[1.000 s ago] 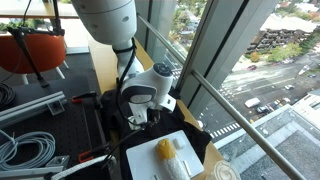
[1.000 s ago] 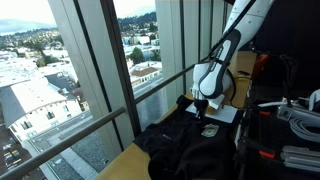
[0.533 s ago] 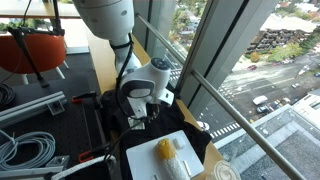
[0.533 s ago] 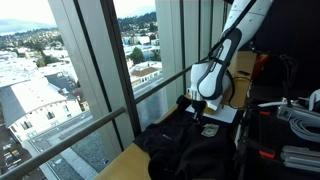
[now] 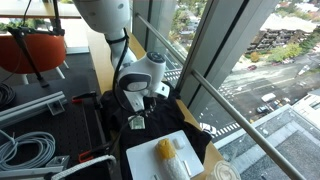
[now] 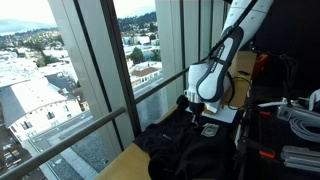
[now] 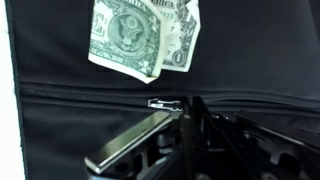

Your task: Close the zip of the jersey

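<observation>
The black jersey point(image 5: 150, 140) lies spread on the table by the window and also shows in the other exterior view point(image 6: 190, 150). In the wrist view its zip point(image 7: 90, 93) runs as a thin dark line across the fabric, below a pale green banknote-like patch point(image 7: 140, 35). The silver zip pull point(image 7: 165, 102) sticks out at my fingertips. My gripper point(image 7: 185, 108) points down onto the jersey and looks shut on the zip pull. It is visible in both exterior views point(image 5: 144, 109) point(image 6: 203, 112).
A white tray point(image 5: 150, 165) with a yellow item lies on the jersey's near end. Grey cables point(image 5: 25, 148) and metal rails lie beside it. A paper cup point(image 5: 226, 172) stands at the table edge. The window frame and railing point(image 5: 215, 85) run close alongside.
My gripper has slid along the zip line away from the white tray, and the wrist has turned slightly. The jersey has barely shifted.
</observation>
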You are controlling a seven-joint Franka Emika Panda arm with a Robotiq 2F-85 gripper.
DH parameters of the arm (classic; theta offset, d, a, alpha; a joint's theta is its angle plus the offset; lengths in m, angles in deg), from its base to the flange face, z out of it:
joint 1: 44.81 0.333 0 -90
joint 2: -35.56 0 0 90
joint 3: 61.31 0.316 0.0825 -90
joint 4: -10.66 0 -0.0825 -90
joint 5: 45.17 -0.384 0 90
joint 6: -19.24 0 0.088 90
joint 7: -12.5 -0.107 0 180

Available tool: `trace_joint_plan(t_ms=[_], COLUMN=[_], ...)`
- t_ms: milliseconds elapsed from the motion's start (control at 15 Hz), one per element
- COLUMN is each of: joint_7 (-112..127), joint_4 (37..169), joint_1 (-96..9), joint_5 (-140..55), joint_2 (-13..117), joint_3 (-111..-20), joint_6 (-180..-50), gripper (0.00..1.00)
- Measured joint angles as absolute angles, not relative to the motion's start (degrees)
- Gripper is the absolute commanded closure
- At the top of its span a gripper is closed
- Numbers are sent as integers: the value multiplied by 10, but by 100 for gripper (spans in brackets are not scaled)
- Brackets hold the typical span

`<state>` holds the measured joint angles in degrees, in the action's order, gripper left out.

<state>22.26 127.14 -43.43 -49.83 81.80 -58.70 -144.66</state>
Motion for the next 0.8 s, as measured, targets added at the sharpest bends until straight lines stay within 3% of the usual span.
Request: trace_joint_plan(t_ms=[800], joint_7=[223], joint_4=[1279], joint_1=[-423], joint_5=[-488], joint_2=[816], joint_3=[-580], joint_6=[-1447], gripper=[98])
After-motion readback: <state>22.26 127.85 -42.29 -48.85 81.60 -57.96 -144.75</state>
